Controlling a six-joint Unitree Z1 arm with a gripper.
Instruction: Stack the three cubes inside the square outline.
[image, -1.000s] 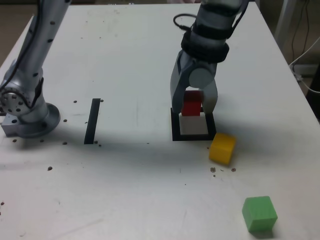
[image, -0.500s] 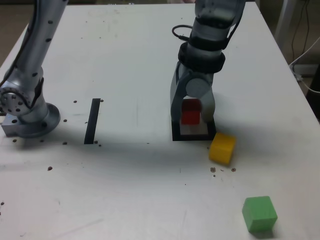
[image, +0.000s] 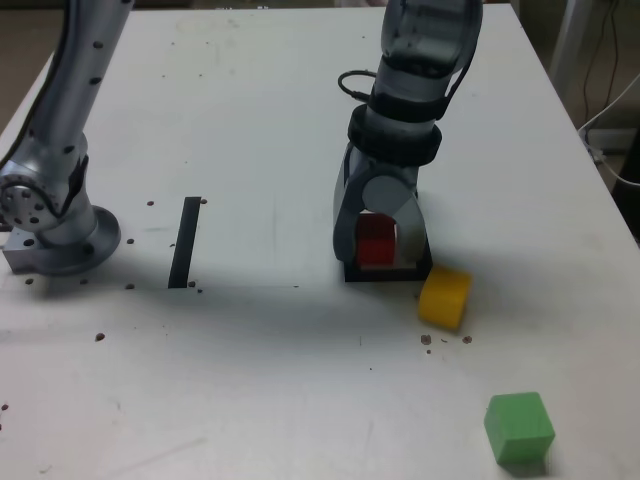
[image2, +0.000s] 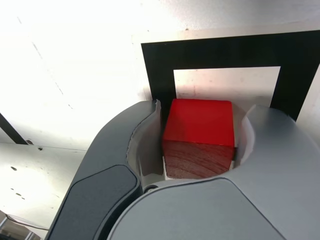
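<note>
I see the small matte red cube (image2: 199, 135) between my grey gripper (image: 378, 243)'s opening jaws, inside the black tape square outline (image2: 227, 52).

The square outline (image: 386, 271) is the landmark. The tool (image: 377, 243) stands down over it, jaws opening around the red cube (image: 376, 240), so the frame's centre is occupied and closed off from above. Just beside the outline's corner, toward the exterior view's right and nearer the camera, the yellow cube (image: 444, 297) narrows that side. The green cube (image: 519, 427) lies well apart from the outline, nearer the camera. To the exterior view's left of the outline the tabletop (image: 270, 150) is open as far as the black tape strip (image: 185, 241); beyond that stands the arm's base (image: 55, 225).
</note>
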